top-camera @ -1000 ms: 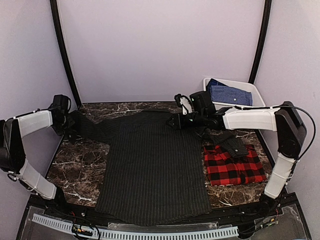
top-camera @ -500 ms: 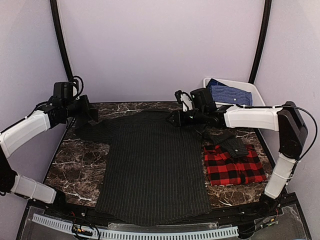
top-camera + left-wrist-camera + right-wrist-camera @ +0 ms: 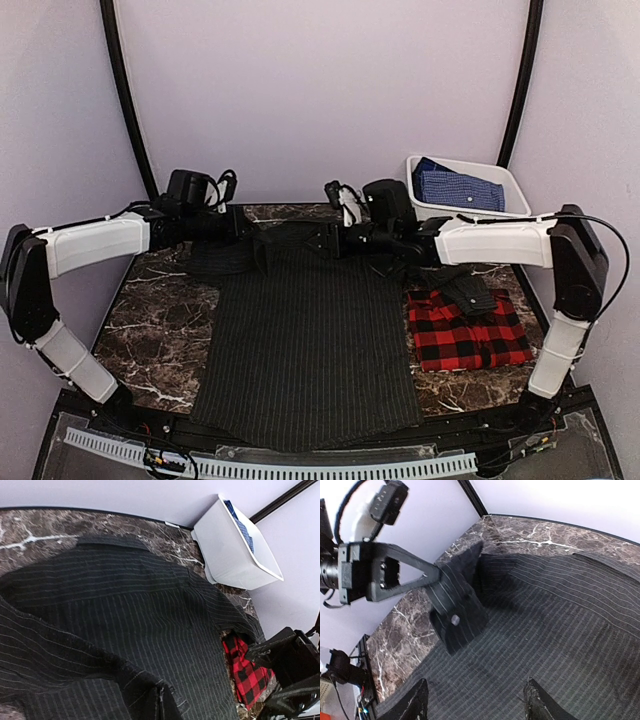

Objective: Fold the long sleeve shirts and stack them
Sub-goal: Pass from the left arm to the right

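While the charcoal pinstripe shirt point(image 3: 305, 340) lies spread flat across the middle of the marble worktop point(image 3: 150, 320), hem at the near edge and collar at the far edge, its left sleeve is lifted off the surface.

Left end effector point(image 3: 250, 232): closed on the cuff point(image 3: 457, 617) of that sleeve. The cuff hangs from the fingertips above the shirt's far left shoulder; one small button point(image 3: 454, 620) is visible on it. The sleeve runs back in a slack fold to the shoulder.

Right end effector point(image 3: 477, 705): fingers apart, nothing between them, over the shirt's far part near the collar, just beside the left one.

Red-and-black plaid shirt point(image 3: 468, 338): folded, on the right of the worktop, beside the pinstripe shirt. A dark striped fold of cloth point(image 3: 470, 292) rests on its far edge (the right arm hides whether it joins the pinstripe shirt).

White bin point(image 3: 505, 180): far right corner, holding a blue garment point(image 3: 455, 188).
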{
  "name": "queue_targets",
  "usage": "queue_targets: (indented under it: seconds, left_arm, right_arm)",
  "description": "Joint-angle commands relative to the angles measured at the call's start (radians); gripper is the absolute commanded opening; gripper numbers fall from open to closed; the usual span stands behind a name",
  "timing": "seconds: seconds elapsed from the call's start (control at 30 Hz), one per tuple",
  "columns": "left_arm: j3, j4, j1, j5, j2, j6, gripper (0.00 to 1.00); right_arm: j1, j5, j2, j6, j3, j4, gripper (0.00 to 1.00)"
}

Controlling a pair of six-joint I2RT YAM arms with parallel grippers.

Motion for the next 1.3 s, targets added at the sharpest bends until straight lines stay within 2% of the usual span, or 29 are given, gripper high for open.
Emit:
queue_targets:
  seconds: [0.0, 0.23, 0.43, 0.57, 0.77, 0.87, 0.97, 1.17, 1.23, 1.27]
  left_arm:
    - [0.057, 0.064, -0.046, 0.096, 0.058, -0.136, 0.0]
    - [0.107, 0.069, -0.078, 0.136, 0.15, -0.214, 0.0]
    - [0.126, 0.08, -0.087, 0.161, 0.177, -0.233, 0.0]
    - [0.139, 0.079, -0.094, 0.169, 0.183, -0.234, 0.0]
    - [0.148, 0.074, -0.104, 0.185, 0.191, -0.231, 0.0]
    - [0.152, 0.074, -0.11, 0.186, 0.191, -0.232, 0.0]
    - [0.153, 0.068, -0.111, 0.178, 0.187, -0.232, 0.0]
    - [0.161, 0.057, -0.111, 0.164, 0.176, -0.233, 0.0]
    - [0.172, 0.053, -0.111, 0.158, 0.178, -0.228, 0.06]
    - [0.177, 0.021, -0.111, 0.14, 0.178, -0.221, 0.13]
  right_arm:
    - [0.064, 0.04, 0.063, 0.019, 0.037, 0.132, 0.68]
    - [0.128, 0.201, 0.11, 0.005, 0.049, 0.163, 0.82]
    - [0.14, 0.255, 0.169, 0.019, 0.076, 0.142, 0.84]
    - [0.143, 0.342, 0.201, 0.02, 0.1, 0.121, 0.84]
    - [0.143, 0.346, 0.253, 0.017, 0.169, 0.122, 0.79]
    - [0.143, 0.364, 0.266, 0.02, 0.186, 0.118, 0.72]
    - [0.141, 0.378, 0.267, 0.026, 0.193, 0.102, 0.58]
    - [0.134, 0.385, 0.256, 0.035, 0.175, 0.067, 0.12]
    - [0.131, 0.391, 0.242, 0.035, 0.159, 0.066, 0.0]
    - [0.129, 0.397, 0.236, 0.033, 0.152, 0.064, 0.0]
